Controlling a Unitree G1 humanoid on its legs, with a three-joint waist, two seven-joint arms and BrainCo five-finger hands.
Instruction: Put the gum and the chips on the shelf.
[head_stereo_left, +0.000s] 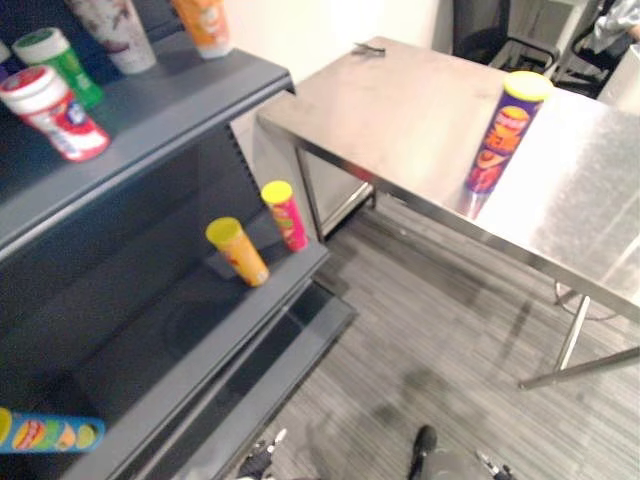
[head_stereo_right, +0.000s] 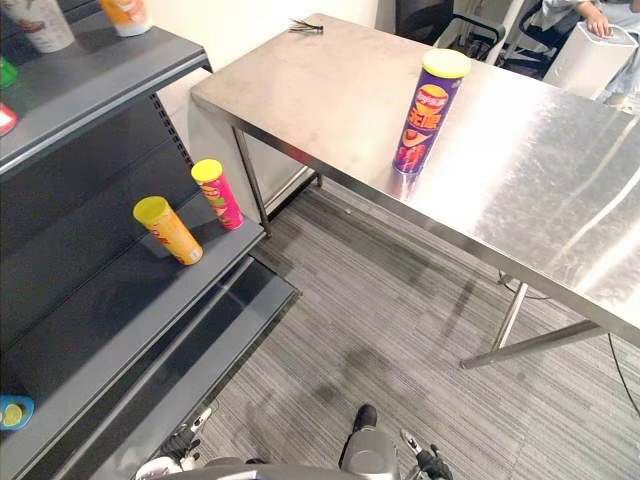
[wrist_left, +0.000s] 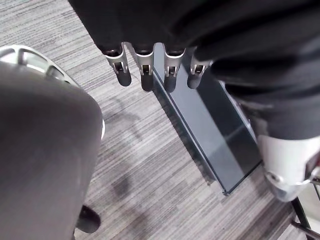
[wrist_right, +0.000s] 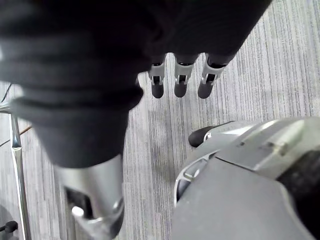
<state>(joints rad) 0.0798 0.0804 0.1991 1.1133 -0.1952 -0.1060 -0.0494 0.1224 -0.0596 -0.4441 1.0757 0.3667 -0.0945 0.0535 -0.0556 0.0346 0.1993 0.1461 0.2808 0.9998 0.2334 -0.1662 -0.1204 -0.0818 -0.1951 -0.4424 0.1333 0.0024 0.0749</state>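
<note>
While your left hand (wrist_left: 145, 75) and right hand (wrist_right: 180, 80) hang relaxed and empty over the grey striped carpet floor (head_stereo_left: 420, 330), you see the tall purple yellow-lidded chips can (head_stereo_left: 505, 130) upright, long axis vertical, on the brushed steel table (head_stereo_left: 400, 110). A white-lidded red gum tub (head_stereo_left: 55, 112) sits on the dark grey metal shelf (head_stereo_left: 160, 105); the cups (head_stereo_left: 120, 30) behind it are cut off.

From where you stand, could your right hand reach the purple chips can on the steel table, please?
Probably not without stepping closer: the right hand hangs low over the floor, open and empty, while the purple chips can stands upright on the steel table. Nothing beside it blocks the way.
</note>
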